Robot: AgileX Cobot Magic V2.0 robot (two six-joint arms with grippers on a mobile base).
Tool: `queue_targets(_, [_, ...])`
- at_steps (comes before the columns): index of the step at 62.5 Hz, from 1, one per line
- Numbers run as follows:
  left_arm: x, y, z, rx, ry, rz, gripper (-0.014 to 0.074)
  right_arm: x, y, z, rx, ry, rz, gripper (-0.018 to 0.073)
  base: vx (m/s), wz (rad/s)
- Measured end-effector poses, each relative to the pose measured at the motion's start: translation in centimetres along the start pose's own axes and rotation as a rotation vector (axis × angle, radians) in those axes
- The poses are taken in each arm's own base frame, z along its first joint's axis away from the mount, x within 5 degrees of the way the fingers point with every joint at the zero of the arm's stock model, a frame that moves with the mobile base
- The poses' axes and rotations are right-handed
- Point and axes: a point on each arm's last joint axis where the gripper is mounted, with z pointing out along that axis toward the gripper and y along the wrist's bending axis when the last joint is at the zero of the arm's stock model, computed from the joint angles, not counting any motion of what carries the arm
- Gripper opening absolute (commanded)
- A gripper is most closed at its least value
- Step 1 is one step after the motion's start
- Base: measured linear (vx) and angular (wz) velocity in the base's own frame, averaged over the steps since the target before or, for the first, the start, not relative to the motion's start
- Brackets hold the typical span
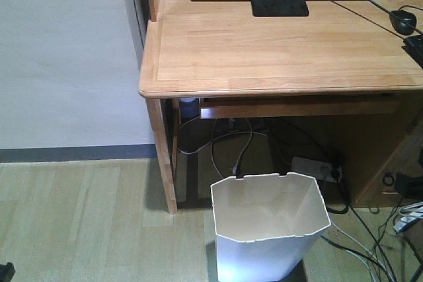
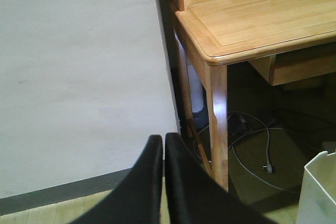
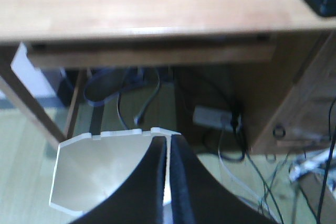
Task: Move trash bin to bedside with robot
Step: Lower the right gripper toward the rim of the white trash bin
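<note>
Trash bin (image 1: 264, 259) stands upright on the floor at six o'clock in my front view, just before the desk (image 1: 277, 51), with a power strip (image 1: 310, 166) at its one o'clock. No bed shows, so it's not yet delivered. My right gripper (image 3: 167, 140) points toward the bin from a distance, fingers all but together and empty, probably lining up on the rim. The left gripper (image 2: 163, 139) idles toward the wall (image 2: 79, 77), closed on nothing.

Looked down from the front onto the surface (image 1: 277, 44) and trash bin (image 1: 268, 229). From the left wrist, faced the surface's corner; from the right wrist, looked at the bin from a distance. Shared both throughout.
</note>
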Motion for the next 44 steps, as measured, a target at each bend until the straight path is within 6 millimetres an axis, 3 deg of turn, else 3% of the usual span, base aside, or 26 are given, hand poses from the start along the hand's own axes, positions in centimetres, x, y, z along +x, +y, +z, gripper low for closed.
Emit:
queue_targets(18, [0.0, 0.0, 0.0, 0.0, 0.0, 0.0, -0.0007, 0.23, 0.0, 0.22, 0.0, 0.034, 0.001, -0.0001, 0.0, 0.0])
queue_targets(27, [0.0, 0.0, 0.0, 0.0, 0.0, 0.0, -0.0007, 0.29, 0.0, 0.21, 0.001, 0.042, 0.0, 0.005, 0.0, 0.0])
queue_targets(34, [0.0, 0.0, 0.0, 0.0, 0.0, 0.0, -0.0007, 0.39, -0.01, 0.19, 0.001, 0.055, 0.0, 0.0141, 0.0, 0.0])
queue_targets(44, [0.0, 0.0, 0.0, 0.0, 0.0, 0.0, -0.0007, 0.53, -0.01, 0.17, 0.001, 0.073, 0.0, 0.0337, 0.0, 0.0])
